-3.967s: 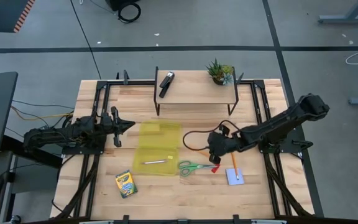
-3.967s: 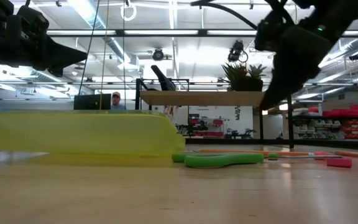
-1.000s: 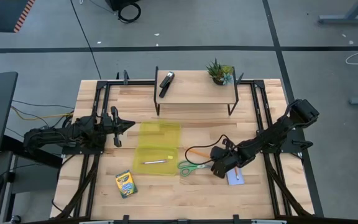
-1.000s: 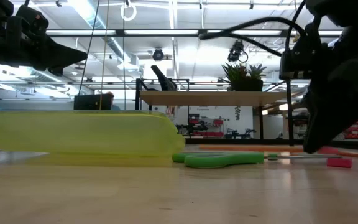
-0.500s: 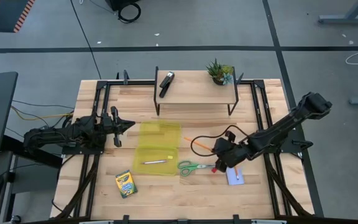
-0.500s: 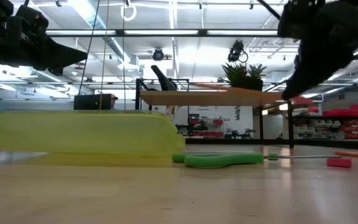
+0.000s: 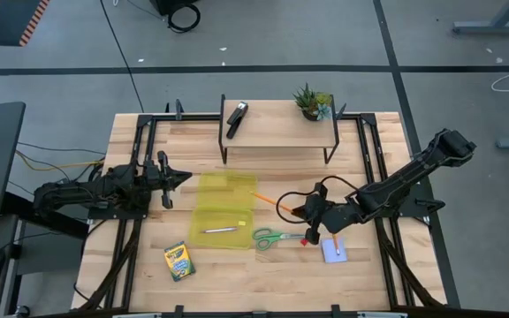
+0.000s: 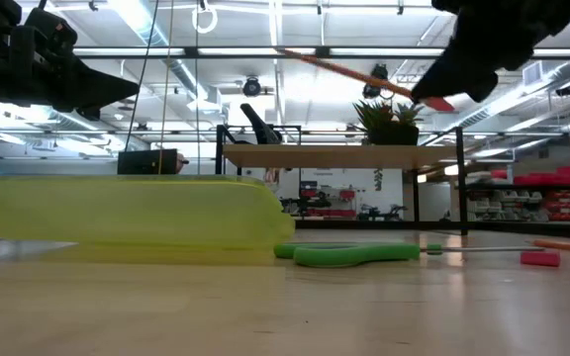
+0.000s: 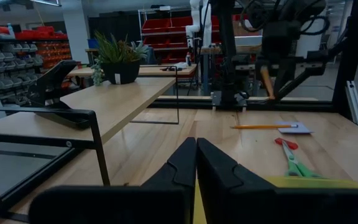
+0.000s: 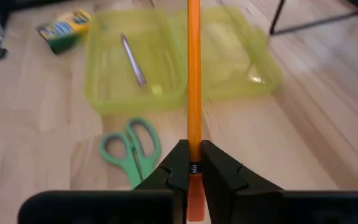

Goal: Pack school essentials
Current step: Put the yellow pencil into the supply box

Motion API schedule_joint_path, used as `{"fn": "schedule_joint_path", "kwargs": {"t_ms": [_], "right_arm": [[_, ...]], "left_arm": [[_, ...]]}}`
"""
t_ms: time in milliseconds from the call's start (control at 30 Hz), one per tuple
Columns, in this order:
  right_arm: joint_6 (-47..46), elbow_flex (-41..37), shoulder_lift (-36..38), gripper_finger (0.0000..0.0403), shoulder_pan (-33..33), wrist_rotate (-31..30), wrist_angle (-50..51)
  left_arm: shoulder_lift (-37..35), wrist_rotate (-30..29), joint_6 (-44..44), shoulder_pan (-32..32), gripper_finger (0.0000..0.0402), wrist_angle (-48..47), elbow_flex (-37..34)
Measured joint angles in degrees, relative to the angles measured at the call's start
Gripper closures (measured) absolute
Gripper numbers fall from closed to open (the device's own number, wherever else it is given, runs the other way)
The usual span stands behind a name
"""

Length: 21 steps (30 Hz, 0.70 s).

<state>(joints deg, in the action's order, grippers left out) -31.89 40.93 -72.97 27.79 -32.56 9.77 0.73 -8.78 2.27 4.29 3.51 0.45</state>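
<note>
Yellow-green and see-through, the pencil case (image 7: 226,211) lies open at centre-left of the high view with both halves flat on the wooden surface (image 7: 263,274), presumably spread so things can be dropped in from above; a silvery pen (image 7: 218,230) already lies in its lower half. At the far left of that view the left hand (image 7: 177,179) waits level with the case's upper edge, its fingers pressed together on nothing, as its own wrist view shows. Below the case, toward the lower left, the crayon box (image 7: 179,261) sits on the surface, not yet packed. Just right of the case lie the green-handled scissors (image 7: 277,237), with a small red piece (image 7: 306,240) at their right end. Right of centre, the right hand (image 7: 300,212) hangs above the surface, pinching an orange pencil (image 7: 277,203) near its eraser end. The shaft slants up and left toward the case, which suggests it is being carried over to go in. In the right wrist view the pencil (image 10: 193,74) runs straight out from the tightly closed fingers (image 10: 180,163), over the case. Farther right, the pale blue notepad (image 7: 331,250) rests flat with an orange pencil (image 7: 336,245) lying on it.
</note>
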Motion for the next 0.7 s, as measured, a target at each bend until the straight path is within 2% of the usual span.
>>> {"fn": "schedule_joint_path", "kwargs": {"t_ms": [367, 700], "right_arm": [[8.4, 0.0, -1.1, 0.0365, -3.1, 1.8, -11.1], [13.5, 0.0, -7.1, 0.0365, -8.2, 10.1, -21.1]], "left_arm": [[0.0, 0.0, 0.0, 0.0, 0.0377, 0.4, 0.0], [0.0, 0.0, 0.0, 0.0, 0.0378, 0.7, 0.0]]}}
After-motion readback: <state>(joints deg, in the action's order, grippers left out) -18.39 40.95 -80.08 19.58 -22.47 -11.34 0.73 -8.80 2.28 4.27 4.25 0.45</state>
